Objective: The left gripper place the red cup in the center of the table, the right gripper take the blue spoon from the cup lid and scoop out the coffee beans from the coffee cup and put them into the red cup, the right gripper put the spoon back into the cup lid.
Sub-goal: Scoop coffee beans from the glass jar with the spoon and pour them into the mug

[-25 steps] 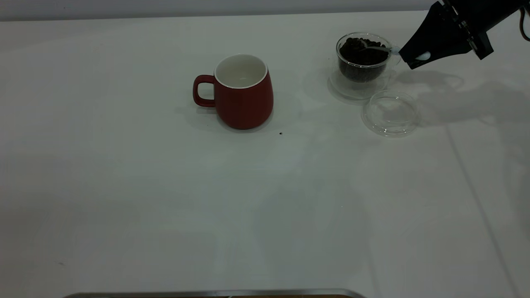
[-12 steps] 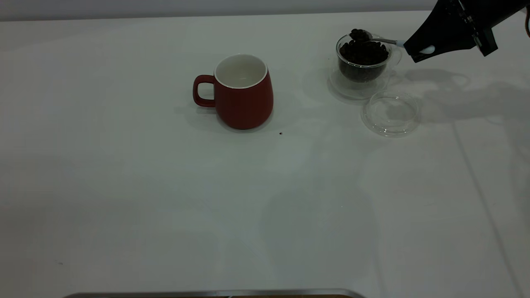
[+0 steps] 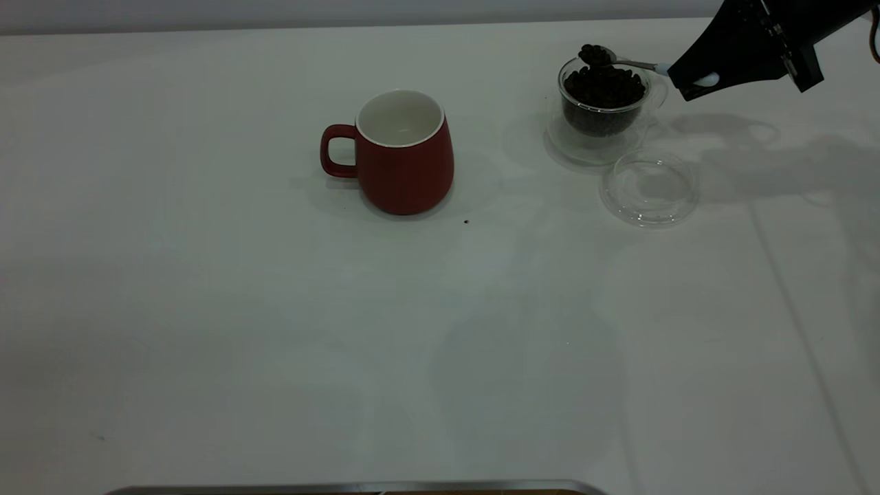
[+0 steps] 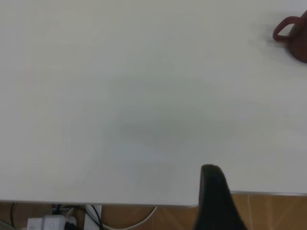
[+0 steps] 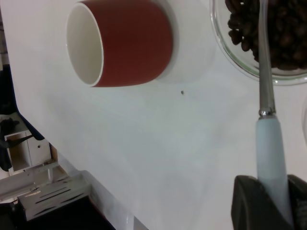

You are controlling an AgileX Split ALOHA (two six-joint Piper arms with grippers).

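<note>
With the red cup [image 3: 404, 152] placed mid-bench and empty, the right gripper [image 3: 689, 86], jaws clamped on the blue spoon [image 3: 622, 62], holds beans above the coffee cup [image 3: 603, 100]; transfer and spoon return to the cup lid [image 3: 649, 188] remain.

The exterior view looks steeply down across the wide white table [image 3: 275, 330], far enough back to take in most of its top. The left wrist view sits high by the table's edge, facing over bare tabletop, with the rounded dark-red ceramic cup [image 4: 296, 37] at its upper right. The right wrist view hangs close above the surface. All three views share that cup [image 3: 402, 152] [image 5: 120, 42]; the exterior and right wrist views also share the clear glass cup of beans [image 3: 603, 96] [image 5: 268, 38].
</note>
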